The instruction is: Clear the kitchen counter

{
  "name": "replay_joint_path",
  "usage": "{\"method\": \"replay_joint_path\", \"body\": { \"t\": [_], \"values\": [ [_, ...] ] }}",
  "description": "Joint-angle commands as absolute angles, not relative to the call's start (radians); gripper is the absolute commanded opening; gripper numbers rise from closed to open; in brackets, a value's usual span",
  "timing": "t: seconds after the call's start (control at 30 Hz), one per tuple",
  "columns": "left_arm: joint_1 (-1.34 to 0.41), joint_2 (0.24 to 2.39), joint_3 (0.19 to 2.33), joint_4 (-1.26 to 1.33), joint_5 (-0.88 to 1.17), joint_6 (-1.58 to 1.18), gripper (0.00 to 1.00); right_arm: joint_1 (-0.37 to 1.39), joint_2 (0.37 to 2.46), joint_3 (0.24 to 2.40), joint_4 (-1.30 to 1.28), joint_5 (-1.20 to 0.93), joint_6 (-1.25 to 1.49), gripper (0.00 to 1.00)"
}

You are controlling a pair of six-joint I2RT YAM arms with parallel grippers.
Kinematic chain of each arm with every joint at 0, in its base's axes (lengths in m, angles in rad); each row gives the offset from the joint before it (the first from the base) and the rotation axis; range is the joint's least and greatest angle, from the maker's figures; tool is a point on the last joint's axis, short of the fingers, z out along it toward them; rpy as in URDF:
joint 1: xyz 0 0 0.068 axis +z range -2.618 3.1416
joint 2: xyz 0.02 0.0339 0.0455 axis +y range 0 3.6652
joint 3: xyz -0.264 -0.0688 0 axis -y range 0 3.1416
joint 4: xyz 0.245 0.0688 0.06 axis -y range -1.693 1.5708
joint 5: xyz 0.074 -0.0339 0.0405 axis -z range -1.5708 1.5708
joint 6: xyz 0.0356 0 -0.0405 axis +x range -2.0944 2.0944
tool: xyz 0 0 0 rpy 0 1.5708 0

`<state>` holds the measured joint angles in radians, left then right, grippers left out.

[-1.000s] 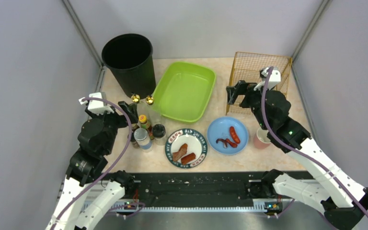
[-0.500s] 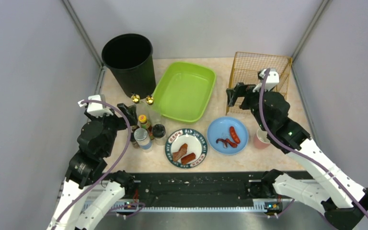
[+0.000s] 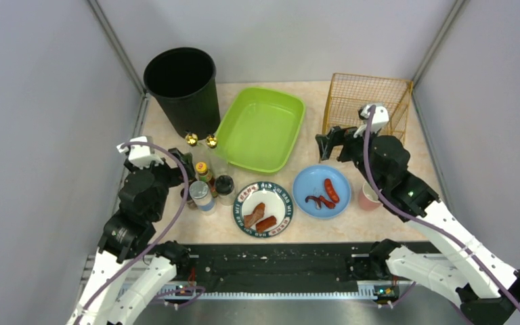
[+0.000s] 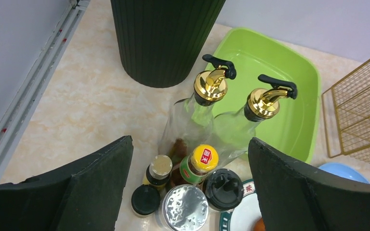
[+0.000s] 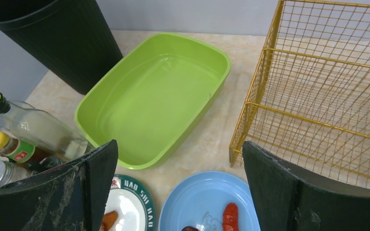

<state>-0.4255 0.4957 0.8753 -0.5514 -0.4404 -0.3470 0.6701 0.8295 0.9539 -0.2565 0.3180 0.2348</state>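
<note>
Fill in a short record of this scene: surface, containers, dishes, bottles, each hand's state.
Surface: kitchen counter
Containers: black bin, green tray, wire basket
Dishes: blue plate and white plate, both with food; pink cup
Bottles: clustered left of the white plate
Left hand: open, over the bottles
Right hand: open, holding nothing

Smooth marbled-stone finish with a faint sheen on the kitchen counter (image 4: 77,110). Glossy green plastic for the tray (image 5: 159,96). Matt, ribbed black plastic on the bin (image 4: 164,38). Gold-coloured metal wire in the basket (image 5: 318,96). Clear glass bottles (image 4: 185,130) with shiny gold pourers (image 4: 211,85). Dimpled silvery metal on a jar lid (image 4: 185,208).
</note>
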Motion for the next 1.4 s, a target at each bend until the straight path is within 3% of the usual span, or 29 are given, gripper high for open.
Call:
{"method": "replay_joint_path", "body": {
  "t": [0.0, 0.4, 1.1, 1.37],
  "values": [
    [-0.428, 0.564, 0.863, -0.497, -0.446, -0.344, 0.92, 0.681, 0.834, 0.941, -0.232, 0.260, 0.223, 0.98],
    [-0.428, 0.705, 0.850, -0.405, -0.492, -0.320, 0.97, 0.681, 0.840, 0.898, -0.199, 0.134, 0.237, 0.98],
    [-0.428, 0.851, 0.749, -0.113, -0.565, -0.179, 0.82, 0.681, 0.766, 0.852, -0.178, 0.021, 0.258, 0.98],
    [-0.428, 0.872, 0.732, -0.051, -0.553, -0.174, 0.67, 0.681, 0.769, 0.845, -0.179, 0.007, 0.258, 0.98]
  ]
}}
